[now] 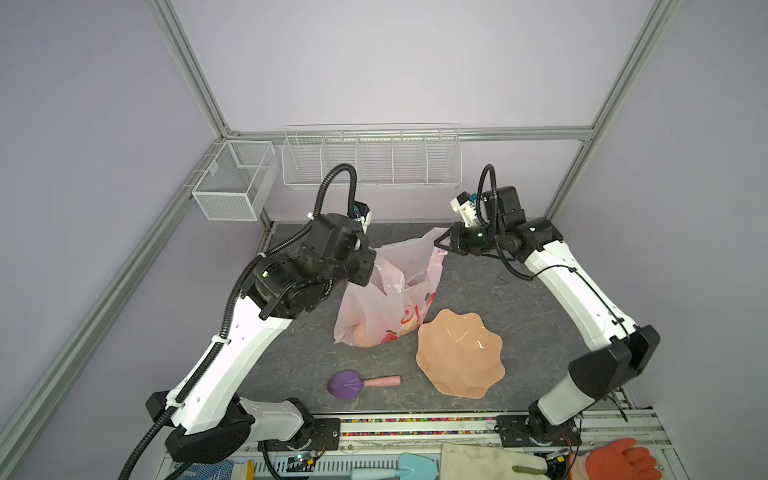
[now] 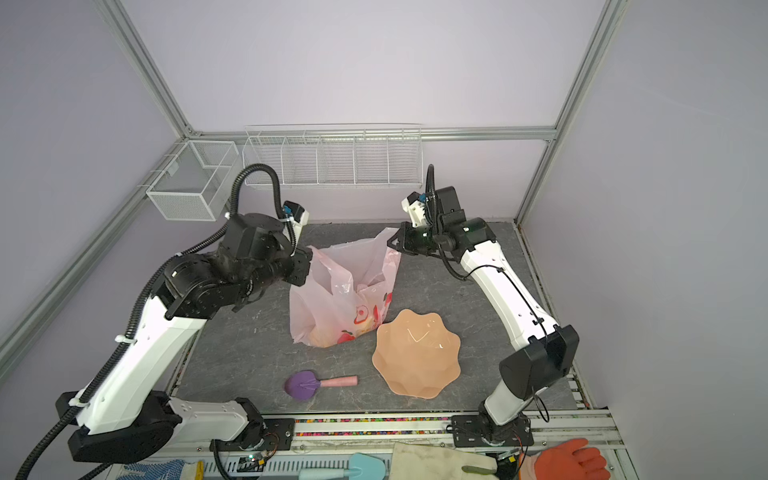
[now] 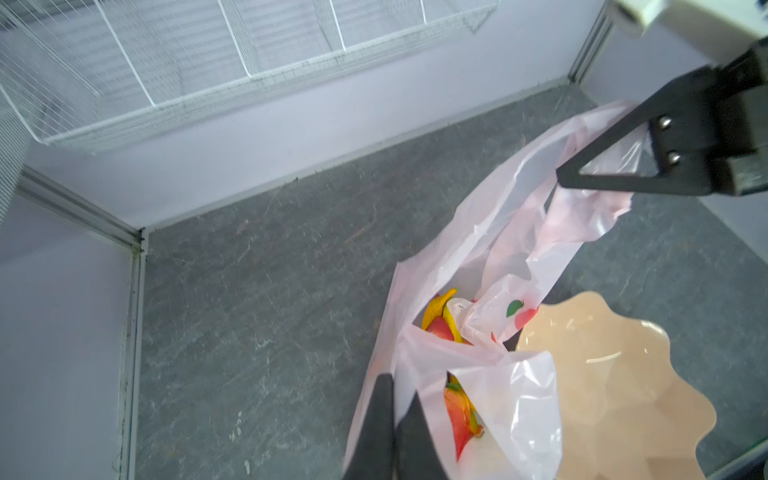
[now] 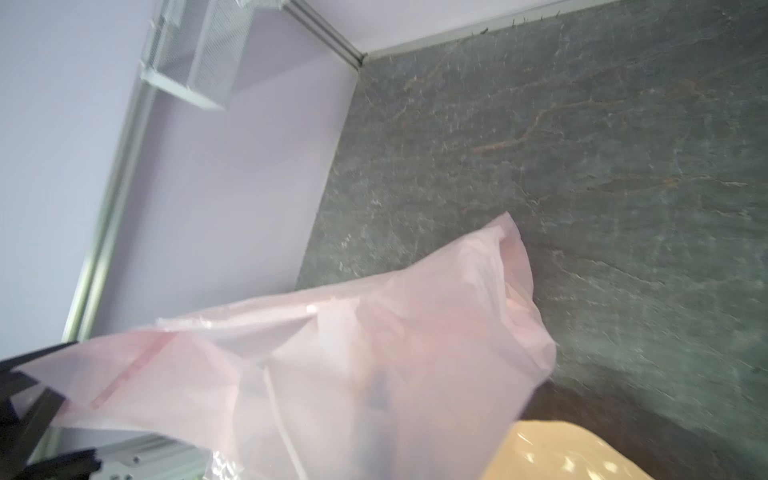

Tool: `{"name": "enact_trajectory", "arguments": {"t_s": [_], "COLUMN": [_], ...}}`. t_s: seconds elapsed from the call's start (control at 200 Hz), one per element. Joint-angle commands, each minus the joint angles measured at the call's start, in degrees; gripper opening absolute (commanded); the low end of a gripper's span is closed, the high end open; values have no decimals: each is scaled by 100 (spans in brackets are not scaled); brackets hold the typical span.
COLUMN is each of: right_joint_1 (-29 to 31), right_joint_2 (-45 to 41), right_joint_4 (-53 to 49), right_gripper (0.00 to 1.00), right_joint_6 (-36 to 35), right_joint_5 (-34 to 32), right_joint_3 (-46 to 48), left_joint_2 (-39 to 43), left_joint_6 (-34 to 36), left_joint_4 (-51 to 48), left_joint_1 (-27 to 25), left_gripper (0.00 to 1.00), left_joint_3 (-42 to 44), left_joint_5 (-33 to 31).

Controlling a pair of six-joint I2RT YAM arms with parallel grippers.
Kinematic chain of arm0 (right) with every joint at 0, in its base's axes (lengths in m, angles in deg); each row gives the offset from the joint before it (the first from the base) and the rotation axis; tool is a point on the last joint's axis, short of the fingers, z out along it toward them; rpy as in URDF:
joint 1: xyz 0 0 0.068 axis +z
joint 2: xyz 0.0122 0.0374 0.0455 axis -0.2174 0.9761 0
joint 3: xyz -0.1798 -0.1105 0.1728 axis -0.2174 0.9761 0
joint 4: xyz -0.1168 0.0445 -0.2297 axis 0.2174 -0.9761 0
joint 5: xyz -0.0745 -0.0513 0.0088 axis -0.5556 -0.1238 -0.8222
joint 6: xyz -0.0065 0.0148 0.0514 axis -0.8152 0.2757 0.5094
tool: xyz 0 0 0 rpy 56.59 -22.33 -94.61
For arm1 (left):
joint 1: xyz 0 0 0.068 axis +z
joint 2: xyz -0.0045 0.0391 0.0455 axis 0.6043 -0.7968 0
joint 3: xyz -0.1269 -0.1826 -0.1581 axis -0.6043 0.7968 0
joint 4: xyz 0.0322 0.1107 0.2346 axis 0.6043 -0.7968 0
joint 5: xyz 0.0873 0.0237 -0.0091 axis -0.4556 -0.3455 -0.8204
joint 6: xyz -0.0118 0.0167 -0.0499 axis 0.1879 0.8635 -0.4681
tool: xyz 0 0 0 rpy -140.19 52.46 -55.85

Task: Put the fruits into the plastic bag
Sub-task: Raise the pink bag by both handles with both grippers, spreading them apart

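Note:
The pale pink plastic bag (image 1: 374, 316) (image 2: 328, 307) stands in the middle of the grey table, pulled open between both arms. In the left wrist view my left gripper (image 3: 400, 386) is shut on the film of one bag edge (image 3: 498, 232). Its fingers are hidden under the wrist in both top views. My right gripper (image 1: 440, 243) (image 2: 390, 243) (image 3: 561, 172) is shut on the far handle, held up off the table. The bag film (image 4: 374, 353) covers its jaws in the right wrist view. Inside lie fruits: a yellow banana (image 3: 436, 305), a red piece (image 3: 440, 328) and a red-orange piece (image 3: 457, 415).
A peach wavy-edged bowl (image 1: 461, 353) (image 2: 415, 353) (image 3: 602, 395) sits right beside the bag, with nothing in it. A purple scoop (image 1: 347, 384) (image 2: 303, 384) lies near the front. Wire baskets (image 1: 370, 160) and a mesh bin (image 1: 237, 178) hang on the walls. An orange glove (image 1: 619, 461) lies on the front rail.

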Motion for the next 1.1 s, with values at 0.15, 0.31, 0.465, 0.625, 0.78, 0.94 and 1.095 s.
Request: {"name": "enact_trajectory", "arguments": {"t_s": [0.15,0.31,0.465,0.625,0.78,0.94,1.095], "right_joint_1": [-1156,-1963,-2473,-2959,-3345,-3593,-3673], "right_joint_2": [62,-145,-279,-342,-311,-251,-313], "right_joint_4": [1251,1055,794,251,-252,-539,-311], "right_gripper": [7,7,7,7,7,7,7], "right_joint_6": [2258,2444,2285,1803,1287,794,722], "right_joint_5": [700,533,534,412,227,45,146], "right_joint_3": [-650,-833,-919,-1146,-1256,-1125,-562], "left_joint_2": [-889,-1767,-2572,-3272,-3782,-4110,-4315], "left_joint_6": [358,277,92,-166,-504,-650,-681], "left_joint_4": [1334,1675,2036,2336,2657,2891,2884], "left_joint_1": [1144,1402,1471,1524,1516,1487,1472], "left_gripper": [0,0,0,0,0,0,0], "left_joint_3": [-1671,-2617,-3367,-3787,-3914,-3914,-3898], "left_joint_5": [1030,1693,2143,2389,2682,2815,2921]}}
